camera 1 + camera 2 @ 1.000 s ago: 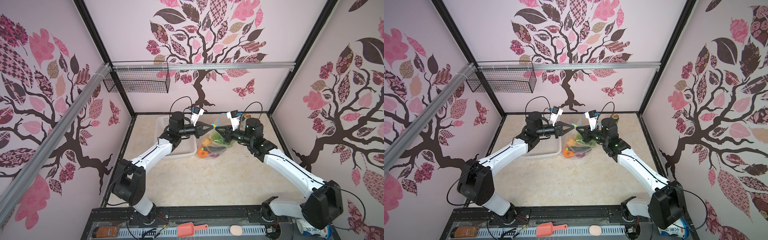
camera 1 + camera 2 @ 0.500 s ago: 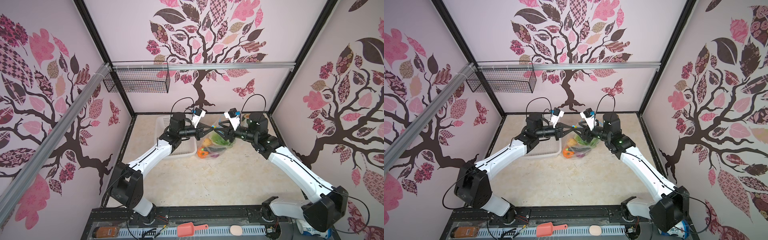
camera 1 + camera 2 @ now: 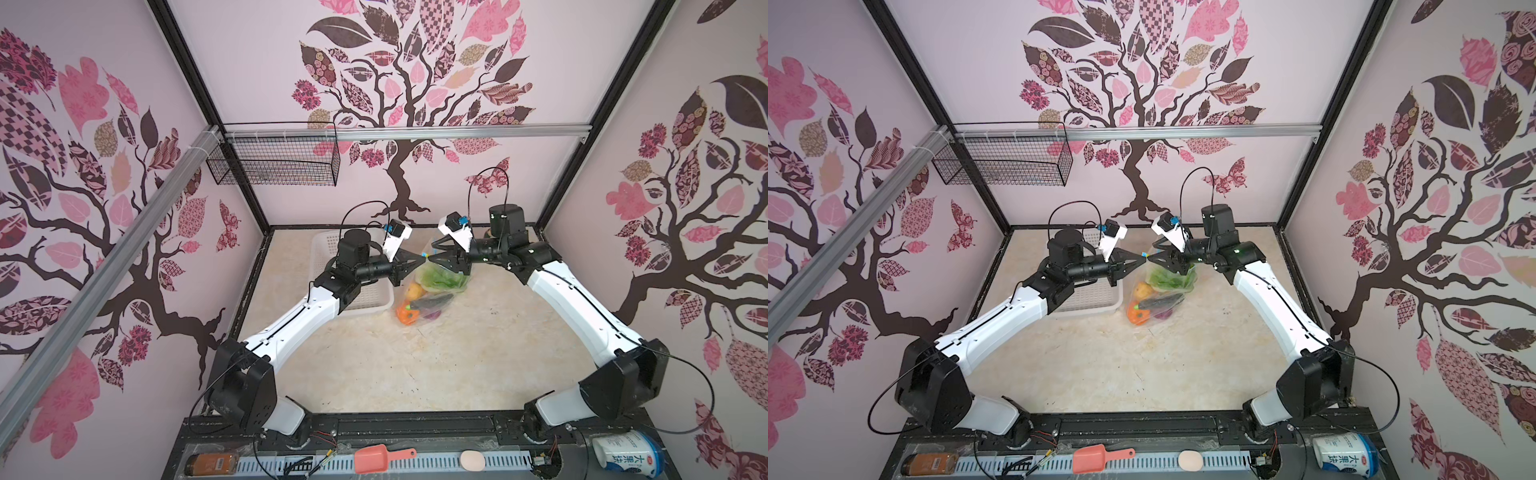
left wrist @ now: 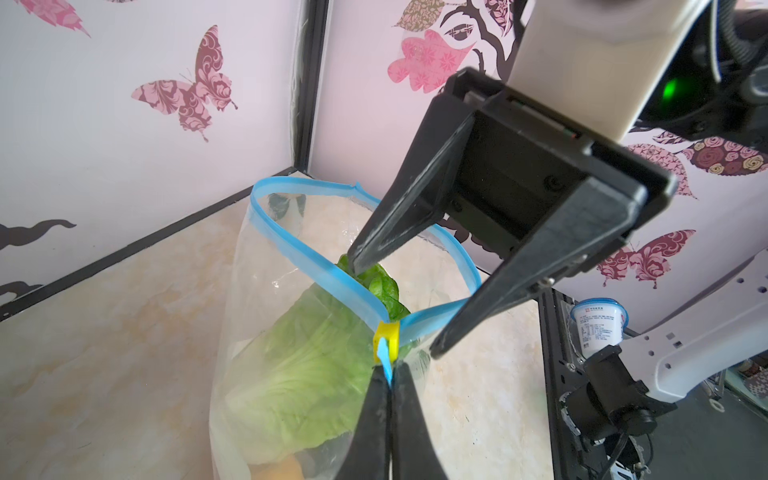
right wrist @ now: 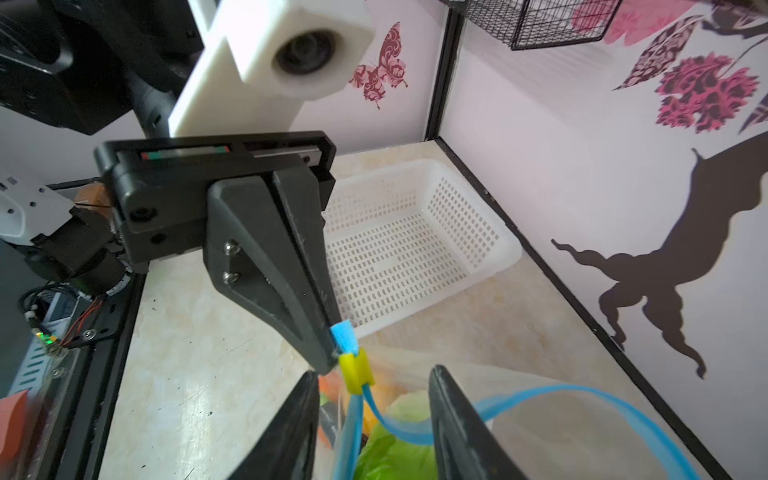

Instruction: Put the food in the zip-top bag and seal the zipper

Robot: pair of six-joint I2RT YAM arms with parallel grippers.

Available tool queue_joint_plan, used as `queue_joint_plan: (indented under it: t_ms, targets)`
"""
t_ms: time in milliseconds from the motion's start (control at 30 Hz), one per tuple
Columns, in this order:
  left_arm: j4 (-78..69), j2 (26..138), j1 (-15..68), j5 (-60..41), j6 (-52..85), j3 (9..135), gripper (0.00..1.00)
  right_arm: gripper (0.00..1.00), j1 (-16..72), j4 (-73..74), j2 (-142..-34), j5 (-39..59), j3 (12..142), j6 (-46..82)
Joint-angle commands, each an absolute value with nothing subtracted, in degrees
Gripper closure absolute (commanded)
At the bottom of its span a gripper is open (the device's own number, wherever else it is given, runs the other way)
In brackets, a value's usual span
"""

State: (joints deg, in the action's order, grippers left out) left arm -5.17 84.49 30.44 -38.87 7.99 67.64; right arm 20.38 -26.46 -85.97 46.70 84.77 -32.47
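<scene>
Left gripper (image 4: 388,376): we read jaws closed, pinching blue end of zipper (image 4: 291,245). Right gripper (image 4: 395,309): jaws apart, straddling zipper strips just beside yellow slider (image 4: 387,332), gripping nothing. Zip-top bag (image 3: 436,286) sits on tabletop (image 3: 415,365) just beside white perforated basket (image 5: 415,232), mouth gaping, raised between both grippers. Inside bag we see napa cabbage (image 4: 307,374) and, lower down, orange vegetable (image 3: 405,312).

clear zip-top bag (image 4: 257,291) mouth-up, food (image 4: 307,374) inside; blue zipper (image 4: 299,249) unsealed, yellow slider (image 4: 387,334) at one end.
</scene>
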Motion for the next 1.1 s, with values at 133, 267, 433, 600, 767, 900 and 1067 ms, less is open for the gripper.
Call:
queue_joint_plan:
  t_ms: [133, 267, 433, 600, 767, 900, 1067]
  targets:
    - [-4.71, 83.73, 31.12, -38.33, 5.48, 66.72, 1.00, 0.54, 19.84, -37.51, -90.97, 53.92, 92.42, -40.62]
    - [-4.18, 83.93, 31.35, -38.02, 5.11, 67.04, 1.00, 0.63, 19.86, -40.29, -93.52, 55.46, 95.18, -41.92]
    - [-4.04, 83.24, 31.33, -36.44, 4.72, 66.76, 1.00, 0.77, 19.86, -42.48, -94.85, 55.13, 95.96, -42.54]
    - [-4.04, 83.57, 31.32, -36.04, 4.81, 67.12, 1.00, 0.82, 19.86, -42.48, -94.22, 53.36, 94.81, -42.79]
    - [-4.17, 83.41, 31.35, -34.97, 4.94, 67.27, 1.00, 0.99, 19.86, -41.80, -93.81, 51.48, 94.28, -42.18]
    - [-4.56, 83.13, 31.30, -34.03, 5.34, 67.43, 1.00, 1.00, 19.86, -41.12, -93.13, 51.24, 93.75, -41.68]
    - [-6.09, 82.86, 31.08, -29.15, 7.05, 67.51, 1.00, 1.00, 19.86, -37.91, -91.14, 49.01, 90.87, -39.48]
